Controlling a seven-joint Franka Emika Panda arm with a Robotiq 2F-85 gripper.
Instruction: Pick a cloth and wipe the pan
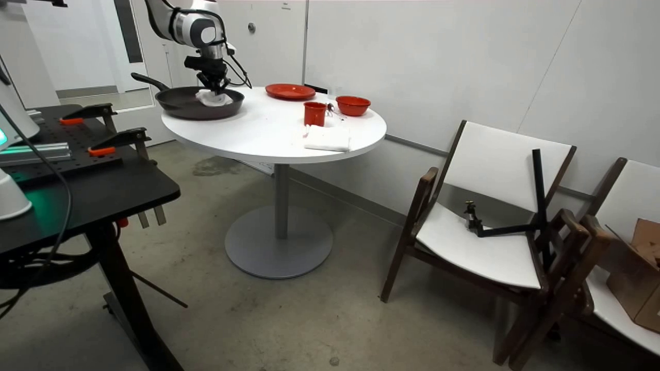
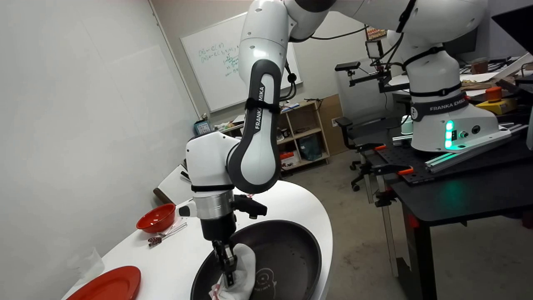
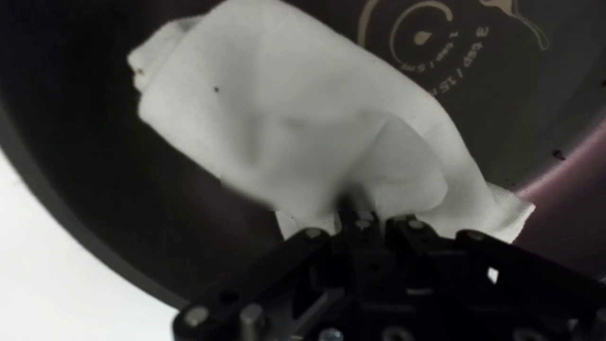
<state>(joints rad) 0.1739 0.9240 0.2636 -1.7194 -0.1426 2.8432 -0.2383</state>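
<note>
Gripping a bunched fold of the white cloth (image 3: pixel 293 85) with closed fingers (image 2: pixel 228 266), inside the dark pan (image 2: pixel 291 250), off to one side of the printed measuring marks (image 3: pixel 423 38). Seemingly laid against the pan's floor, so probably at the wiping step. Hold the pinch firm but press lightly, to put cloth rather than bare fingers against the coating. Sweep across the floor in overlapping strokes, turning the wrist a little to flatten the loose folds; then follow the curve up the side. Go for the dark specks (image 3: pixel 558 154) near the side (perhaps residue, perhaps mere marks; too small to tell). Push sideways too hard and risk sliding the pan, set near the edge of the table (image 1: pixel 258 134). Leave alone the folded white napkin (image 1: pixel 327 138) near the red cup (image 1: pixel 314 113).
</note>
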